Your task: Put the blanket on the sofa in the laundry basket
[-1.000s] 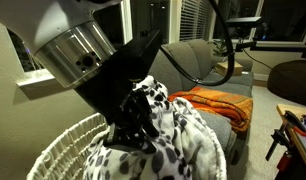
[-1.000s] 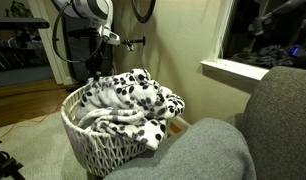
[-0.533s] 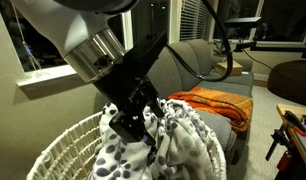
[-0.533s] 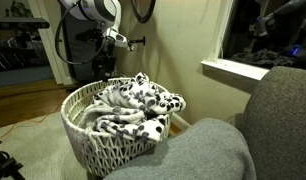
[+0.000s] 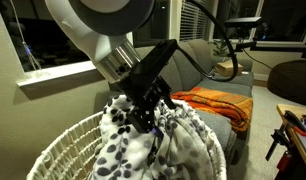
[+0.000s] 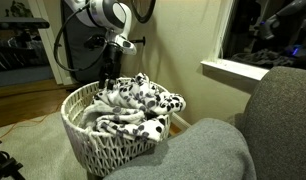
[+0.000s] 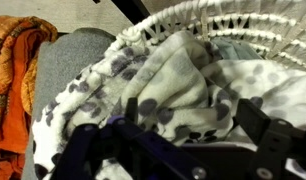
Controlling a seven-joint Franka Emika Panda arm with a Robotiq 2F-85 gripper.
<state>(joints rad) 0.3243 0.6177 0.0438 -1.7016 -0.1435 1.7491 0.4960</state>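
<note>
**Mia:** Where is the blanket [image 6: 133, 105]?

**Ben:** It lies in the basket [image 6: 103, 150], piled up high. In an exterior view, one corner hangs over the rim on the side near the sofa [image 6: 263, 120].

**Mia:** And the gripper [image 5: 151, 115]?

**Ben:** It hangs just above the pile, very close to the fluff. In the wrist view its jaws stand wide apart and nothing is pinched between them. It holds nothing.

**Mia:** So the job looks almost done. What could go wrong now?

**Ben:** The blanket is soft and fluffy. If a finger catches in a fold when the arm goes up, it may drag the blanket out again.

**Mia:** And that hanging corner?

**Ben:** It could pull more of the blanket over the rim. The pile sits high, so it may slide and end up on the floor.

**Mia:** Could the basket tip?

**Ben:** Maybe, if the arm bumps the rim. It looks light.

**Mia:** And the orange blanket [image 5: 218, 102]?

**Ben:** It lies on the sofa, well away. The arm should leave it alone.
</note>
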